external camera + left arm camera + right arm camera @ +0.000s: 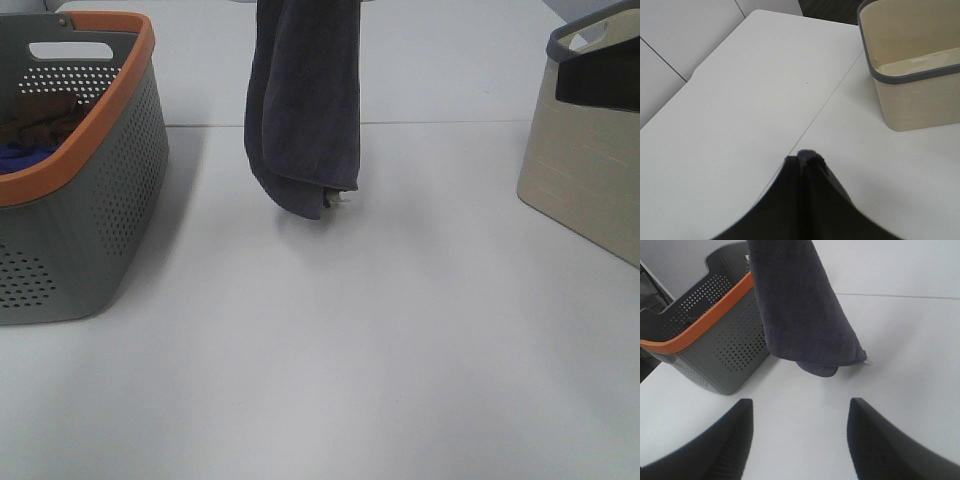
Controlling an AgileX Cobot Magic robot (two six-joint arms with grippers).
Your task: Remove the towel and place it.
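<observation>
The charcoal-grey towel (pixel 305 100) hangs folded from above the top edge of the exterior view. Its lowest corner, with a small white tag (pixel 343 198), is just above or touching the white table. My left gripper (pixel 805 161) is shut, with a nub of the towel (pixel 808 154) pinched at its fingertips. It is out of frame in the exterior view. My right gripper (pixel 800 440) is open and empty, well above the table and short of the hanging towel (pixel 800 315). It is partly in frame at the right edge of the exterior view.
A grey perforated basket with an orange rim (pixel 110 110) stands at the left and holds a brown cloth (pixel 45 120) and a blue cloth (pixel 20 155). It also shows in the right wrist view (pixel 715 335). A beige basket with a grey rim (pixel 590 150) stands at the right (pixel 910 100).
</observation>
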